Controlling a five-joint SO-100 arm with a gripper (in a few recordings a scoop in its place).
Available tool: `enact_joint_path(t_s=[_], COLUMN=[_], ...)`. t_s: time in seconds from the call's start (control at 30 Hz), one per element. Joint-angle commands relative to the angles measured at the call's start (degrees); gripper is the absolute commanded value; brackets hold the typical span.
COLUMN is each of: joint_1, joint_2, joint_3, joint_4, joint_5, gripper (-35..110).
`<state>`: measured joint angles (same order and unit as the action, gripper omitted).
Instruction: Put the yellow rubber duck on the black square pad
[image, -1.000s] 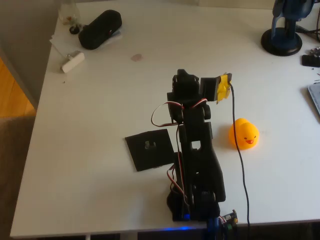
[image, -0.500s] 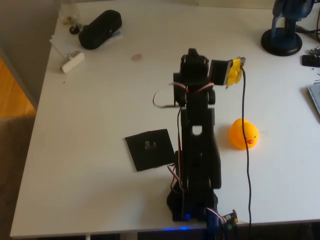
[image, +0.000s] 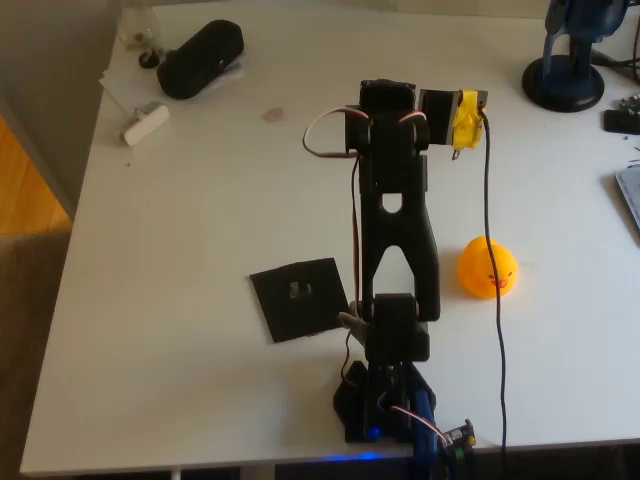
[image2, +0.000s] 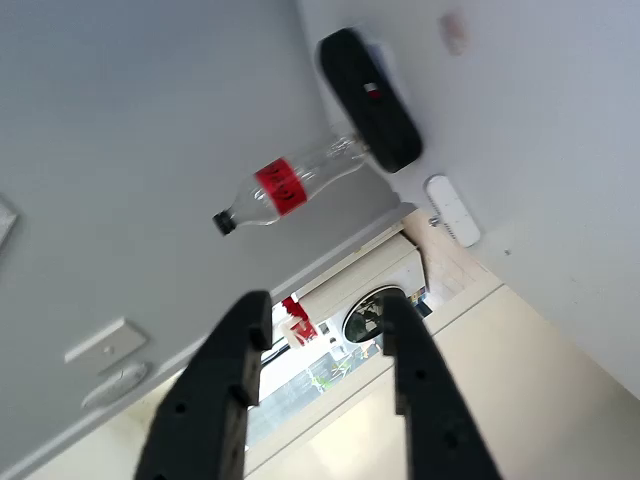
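The yellow rubber duck (image: 488, 267) sits on the white table, right of the black arm. Left of the arm's base lies the black square pad (image: 300, 298), flat, with a faint grey mark in its middle. The arm stretches toward the far side of the table. My gripper (image: 386, 100) is at its far end, well beyond both duck and pad, with yellow tape (image: 465, 117) on the part beside it. In the wrist view the gripper (image2: 322, 315) is open, nothing is between its fingers, and it is aimed at the wall past the table's corner.
A black oblong case (image: 200, 58) and a clear bottle (image2: 285, 185) with a red label stand at the far left corner, with a small white object (image: 146, 122) nearby. A blue stand (image: 570, 60) occupies the far right. A cable (image: 492, 240) runs past the duck.
The arm has stretched out toward the far side of the table, carrying the gripper away from the duck. Duck and pad have not moved.
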<state>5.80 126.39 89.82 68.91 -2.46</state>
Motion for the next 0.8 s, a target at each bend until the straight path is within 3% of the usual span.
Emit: enact_joint_path(t_s=[0.0,0.43,0.77], joint_1=[4.7,31.6,41.0], joint_2=[-1.4,-1.6,-1.6], joint_3=[-4.0,-3.3,-3.1], joint_4=[5.0,6.2,6.2], joint_5=[-1.1,-6.9,-8.0], gripper=[13,13,13])
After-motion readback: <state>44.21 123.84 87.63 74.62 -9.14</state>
